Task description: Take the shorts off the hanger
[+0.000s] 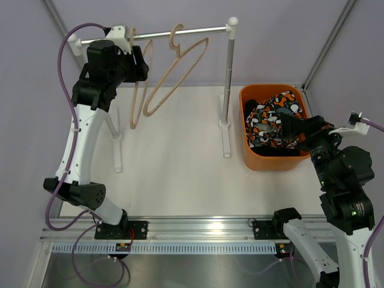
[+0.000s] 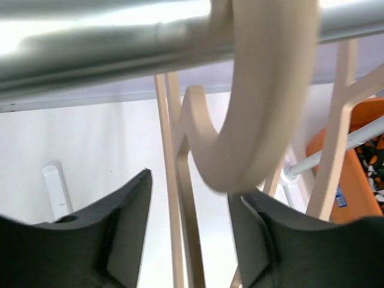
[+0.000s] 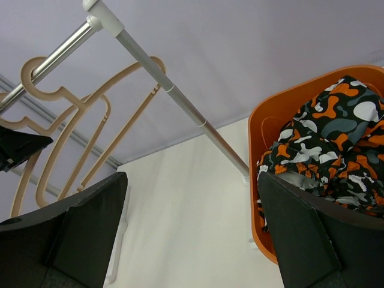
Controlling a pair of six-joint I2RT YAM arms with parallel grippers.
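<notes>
Both hangers on the rail are bare. The patterned shorts (image 1: 273,117) (image 3: 336,138) lie crumpled in the orange basket (image 1: 245,135) (image 3: 258,204), with black cloth (image 1: 253,107) showing at their edge. My left gripper (image 1: 143,63) (image 2: 195,183) is up at the rail (image 2: 90,48), open. The left hanger's (image 1: 141,96) thin bars (image 2: 174,228) run between its fingers, and that hanger's hook (image 2: 264,120) sits just above the right finger. My right gripper (image 1: 289,129) (image 3: 192,174) hovers open over the basket's right side, holding nothing.
A second bare hanger (image 1: 180,66) hangs further right on the rail. The rack's upright post (image 1: 228,78) (image 3: 180,99) stands between the hangers and the basket. Its feet (image 1: 117,150) rest on the white table.
</notes>
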